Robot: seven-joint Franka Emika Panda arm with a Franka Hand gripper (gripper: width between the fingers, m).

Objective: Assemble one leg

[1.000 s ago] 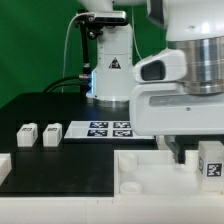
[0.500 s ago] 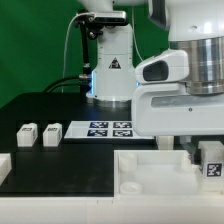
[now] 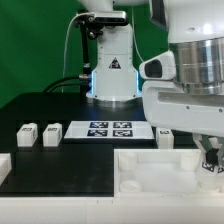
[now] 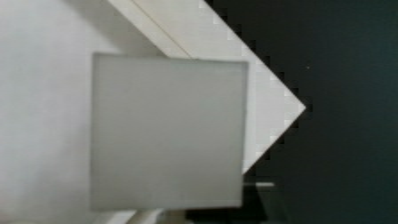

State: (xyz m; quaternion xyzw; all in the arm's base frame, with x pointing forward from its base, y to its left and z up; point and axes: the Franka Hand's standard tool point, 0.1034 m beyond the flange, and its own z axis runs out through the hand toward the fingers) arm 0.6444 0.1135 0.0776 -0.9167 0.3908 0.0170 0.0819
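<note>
Your gripper (image 3: 212,160) hung low at the exterior view's right, over the right end of the white tray (image 3: 140,158). Its jaws were closed. A pale block, most likely the leg (image 4: 169,130), filled the middle of the wrist view, close to the camera with the tray's corner behind it. That suits a part brought to its seat. A pair of spare legs (image 3: 27,133) sat together on the black table (image 3: 70,165) at the exterior view's left, kept clear of the work, and a third spare leg (image 3: 165,135) lay just beside the marker board (image 3: 110,128).
</note>
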